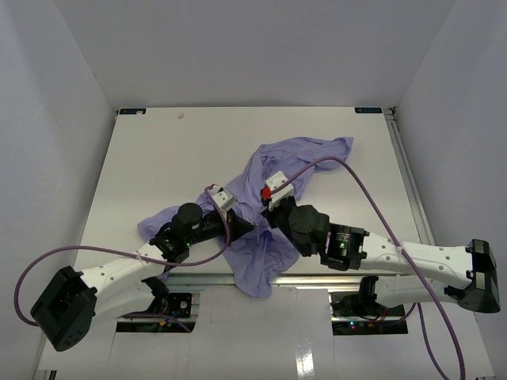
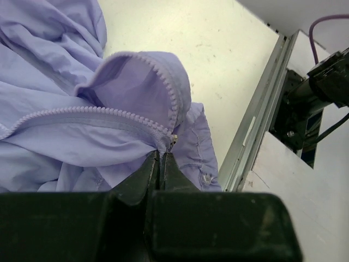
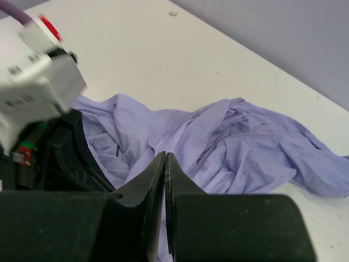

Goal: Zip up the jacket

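The lavender jacket [image 1: 309, 158] lies crumpled mid-table, and one part of it hangs over the near edge. My left gripper [image 1: 242, 224] is shut on it. In the left wrist view the fingertips [image 2: 162, 156] pinch the cloth just below the zipper slider [image 2: 173, 141], where the zipper teeth [image 2: 98, 112] run left and curl up around an open flap. My right gripper [image 1: 269, 212] is close beside the left one. In the right wrist view its jaws [image 3: 165, 156] are shut with lavender cloth [image 3: 245, 142] showing between and beyond them.
The table's metal near-edge rail [image 2: 256, 131] runs on the near side of the left gripper. The left arm's white wrist camera [image 3: 38, 87] sits close to the left of the right gripper. White walls [image 1: 63, 119] enclose the table. Purple cables [image 1: 348, 170] loop over the arms.
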### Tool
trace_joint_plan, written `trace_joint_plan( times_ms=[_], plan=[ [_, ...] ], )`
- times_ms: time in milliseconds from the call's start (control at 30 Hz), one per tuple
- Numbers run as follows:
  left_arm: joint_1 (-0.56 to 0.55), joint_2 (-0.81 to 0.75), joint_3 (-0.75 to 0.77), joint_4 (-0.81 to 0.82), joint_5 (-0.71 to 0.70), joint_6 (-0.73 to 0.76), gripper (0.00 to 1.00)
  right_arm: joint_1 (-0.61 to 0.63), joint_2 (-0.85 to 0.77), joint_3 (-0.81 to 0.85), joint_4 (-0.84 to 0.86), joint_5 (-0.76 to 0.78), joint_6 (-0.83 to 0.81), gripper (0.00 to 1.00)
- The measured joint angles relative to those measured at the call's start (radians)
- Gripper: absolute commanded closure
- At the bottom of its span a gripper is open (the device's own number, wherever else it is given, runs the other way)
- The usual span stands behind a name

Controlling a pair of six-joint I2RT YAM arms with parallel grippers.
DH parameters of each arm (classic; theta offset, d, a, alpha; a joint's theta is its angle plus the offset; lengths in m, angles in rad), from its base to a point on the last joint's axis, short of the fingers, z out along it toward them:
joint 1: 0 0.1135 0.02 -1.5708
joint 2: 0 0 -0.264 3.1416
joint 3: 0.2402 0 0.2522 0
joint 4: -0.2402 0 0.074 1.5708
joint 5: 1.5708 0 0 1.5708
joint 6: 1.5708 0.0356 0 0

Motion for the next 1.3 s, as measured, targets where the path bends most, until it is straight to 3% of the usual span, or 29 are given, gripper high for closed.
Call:
trace_joint_plan(
  times_ms=[100, 200, 300, 467, 833, 1000, 1300],
  plan=[
    [0.000, -0.074, -0.012, -0.005, -0.004, -0.011, 1.00, 0.000, 0.008, -0.016, -0.045, -0.016, 0.047, 0.89],
    [0.000, -0.108, -0.012, -0.009, 0.001, -0.016, 1.00, -0.001, 0.004, -0.024, -0.110, -0.064, 0.085, 0.72],
    [0.000, -0.108, -0.012, -0.025, 0.010, -0.024, 1.00, -0.001, -0.037, -0.063, -0.130, -0.151, 0.082, 0.63],
    [0.000, -0.100, 0.008, -0.072, 0.019, -0.048, 1.00, -0.001, -0.131, -0.223, -0.035, -0.321, -0.114, 0.59],
    [0.095, -0.061, 0.057, -0.078, 0.175, -0.170, 1.00, -0.001, -0.191, -0.416, 0.213, -0.452, -0.656, 0.48],
    [0.118, -0.059, 0.067, -0.048, 0.243, -0.273, 1.00, -0.001, -0.206, -0.450, 0.298, -0.489, -0.766, 0.37],
    [0.147, -0.037, 0.081, 0.030, 0.335, -0.448, 1.00, 0.030, -0.175, -0.527, 0.448, -0.510, -0.886, 0.38]
  ],
)
